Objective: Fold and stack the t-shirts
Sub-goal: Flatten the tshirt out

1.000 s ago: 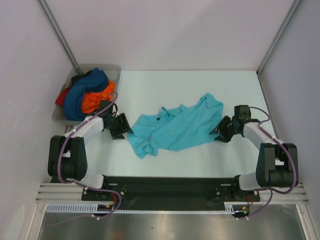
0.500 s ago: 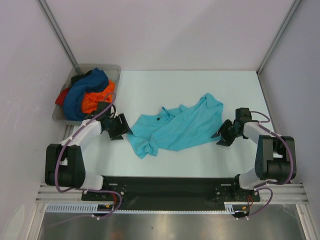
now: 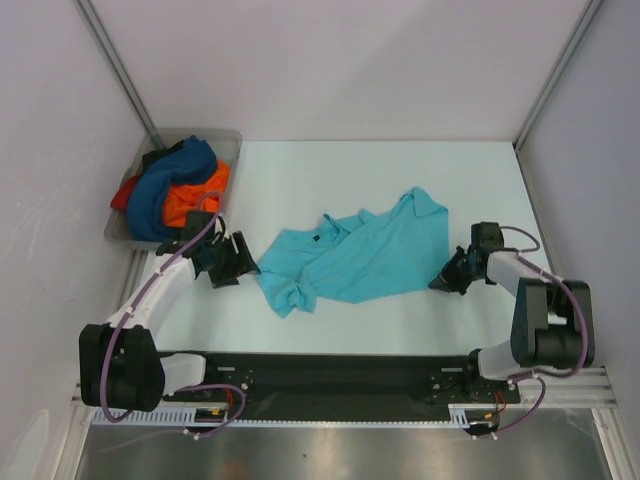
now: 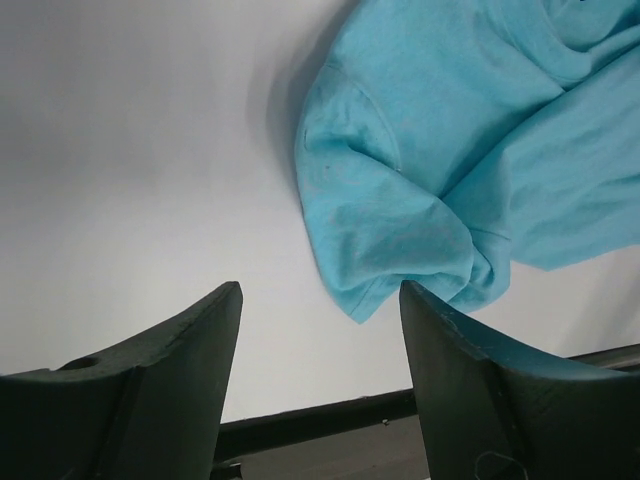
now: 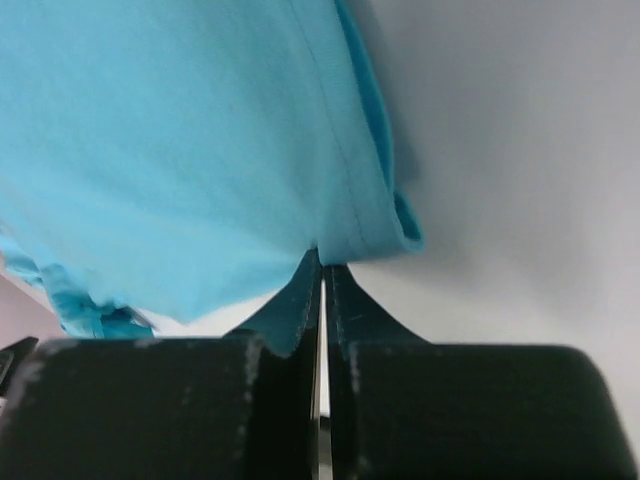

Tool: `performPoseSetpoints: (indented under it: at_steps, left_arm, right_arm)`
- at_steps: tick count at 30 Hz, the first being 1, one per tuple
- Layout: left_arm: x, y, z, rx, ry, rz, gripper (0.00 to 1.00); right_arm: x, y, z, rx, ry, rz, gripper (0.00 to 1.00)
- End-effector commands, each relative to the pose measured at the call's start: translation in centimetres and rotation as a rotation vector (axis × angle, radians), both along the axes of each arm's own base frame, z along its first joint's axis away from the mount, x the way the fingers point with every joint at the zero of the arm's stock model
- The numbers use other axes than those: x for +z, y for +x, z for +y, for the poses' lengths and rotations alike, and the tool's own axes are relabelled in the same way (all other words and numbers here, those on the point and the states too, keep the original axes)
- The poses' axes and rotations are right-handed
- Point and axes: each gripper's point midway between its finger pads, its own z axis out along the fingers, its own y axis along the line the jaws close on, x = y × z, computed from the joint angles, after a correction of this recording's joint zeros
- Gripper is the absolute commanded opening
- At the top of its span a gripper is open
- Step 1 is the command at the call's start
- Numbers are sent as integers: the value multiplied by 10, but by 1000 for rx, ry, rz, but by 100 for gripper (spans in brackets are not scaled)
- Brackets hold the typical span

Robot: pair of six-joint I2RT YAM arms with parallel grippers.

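Four shirts heaped in the grey plastic tray (image 3: pixel 228 136), one lying outside it.
The turquoise short-sleeved cloth t-shirt (image 3: pixel 355 255) lies flat but wrinkled and slanted, well to the right of the tray, with one sleeve bunched at its near left end. In the tray, a dark blue cloth t-shirt (image 3: pixel 168 185) is piled over an orange cloth t-shirt (image 3: pixel 195 202), and a red cloth t-shirt (image 3: pixel 125 193) pokes out at the tray's left rim.

No readable text, labels, numbers or signs anywhere.
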Motion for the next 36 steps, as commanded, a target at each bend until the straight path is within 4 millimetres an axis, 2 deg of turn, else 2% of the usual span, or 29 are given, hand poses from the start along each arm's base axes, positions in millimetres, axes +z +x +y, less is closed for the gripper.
performPoseSetpoints:
  at_steps: [1,2,3,4,6,8,9,11,12,13,14,15,16,17,18,19,20,21,22,24,25,26,27,28,29,30,32,34,36]
  left_arm:
    - [10,8,2,21,-3,-55,70]
    - [8,7,1,26,-11,-56,70]
    - [9,7,-1,36,-28,-60,70]
    - [7,8,-2,37,-33,-68,71]
    - [8,10,-1,35,-28,-83,71]
    - [10,14,5,41,7,-96,71]
    - [9,15,7,36,25,-96,71]
    - [12,20,11,40,46,-106,71]
    - [11,21,11,42,47,-100,71]
    - [11,22,10,41,44,-99,72]
    - [13,23,9,40,37,-100,72]
    - [12,23,8,42,31,-95,72]
    - [12,23,7,39,24,-96,72]
    - [12,23,5,33,19,-92,71]
    - [11,22,6,32,22,-86,72]
    - [10,20,6,31,23,-77,72]
    - [10,20,6,29,25,-73,72]
    - [10,18,6,27,26,-66,72]
    - [12,16,6,27,24,-74,72]
    - [13,14,6,36,19,-75,72]
    - [10,10,5,36,11,-64,72]
    - [9,7,5,40,7,-64,72]
    - [9,6,3,45,-3,-62,72]
    - [4,1,1,41,-13,-48,72]
    - [3,0,1,40,-15,-49,72]
    - [5,-1,0,42,-21,-57,71]
    - [6,-3,-5,34,-28,-59,70]
    - [8,-4,-10,26,-50,-55,70]
    - [9,-4,-14,33,-69,-50,69]
  right_arm:
    - [15,-36,-9,-66,-62,43,0]
    - [20,-44,-10,-71,-75,51,0]
    - [24,-61,-7,-62,-74,95,0]
    - [32,-67,-6,-59,-77,86,0]
    - [51,-76,-2,-41,-106,51,0]
    - [61,-76,6,-15,-100,39,0]
    - [70,-63,8,-15,-90,11,0]
    - [77,-40,12,-11,-75,-16,0]
    - [70,-18,14,-10,-67,-6,0]
    - [85,13,18,-5,-55,-53,0]
    - [91,35,22,17,-36,-75,0]
    - [68,55,23,32,-33,-7,0]
    - [95,96,23,47,-42,-97,0]
    - [95,115,21,86,-61,-118,1]
    - [70,125,20,110,-71,-48,12]
    - [77,140,20,130,-71,-64,20]
    - [93,159,18,139,-78,-103,27]
    - [92,155,17,167,-89,-75,44]
    - [95,153,14,174,-100,-81,49]
    - [86,131,10,195,-128,-54,56]
    - [102,121,5,198,-155,-106,60]
    - [98,109,0,198,-176,-98,60]
    - [85,89,-6,197,-194,-66,59]
    - [94,78,-8,212,-209,-106,56]
    - [93,71,-7,218,-205,-118,53]
    - [82,64,-16,194,-197,-116,48]
    - [85,67,-12,204,-163,-178,44]
    - [79,68,-12,170,-114,-161,38]
    - [64,73,-13,143,-72,-121,34]
